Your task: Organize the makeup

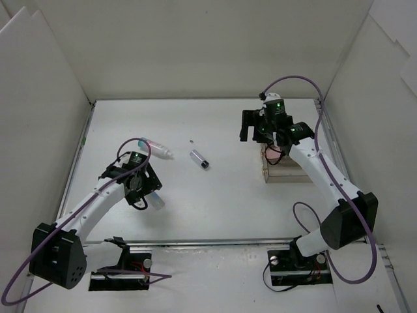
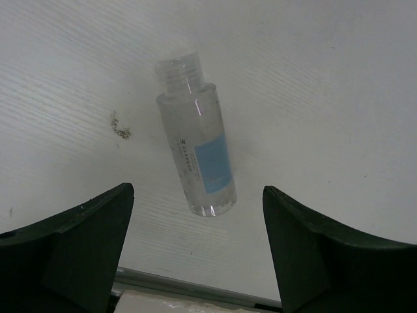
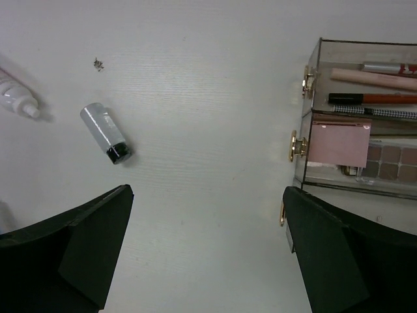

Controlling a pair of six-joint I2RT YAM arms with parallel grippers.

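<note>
While pencils [image 3: 374, 98] and palette [image 3: 391, 163] are sitting in the box [image 3: 345, 43], three bottles [image 1: 199, 160] are lying loose; left gripper [image 2: 195, 241] and right gripper [image 3: 208, 248] are both hanging open.

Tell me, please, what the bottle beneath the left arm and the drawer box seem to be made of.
Bottle: probably clear glossy plastic; the table shows through it. Drawer box: clear acrylic or glass, smooth; its inside shows through, with gold-coloured knobs.

Flat overhead light fills the white table [image 1: 215, 215], shadows faint and soft. In wrist views, dark fingers [image 2: 71, 251] blur at 5 and 7 o'clock; glare streaks the clear bottle [image 2: 195, 153].
</note>
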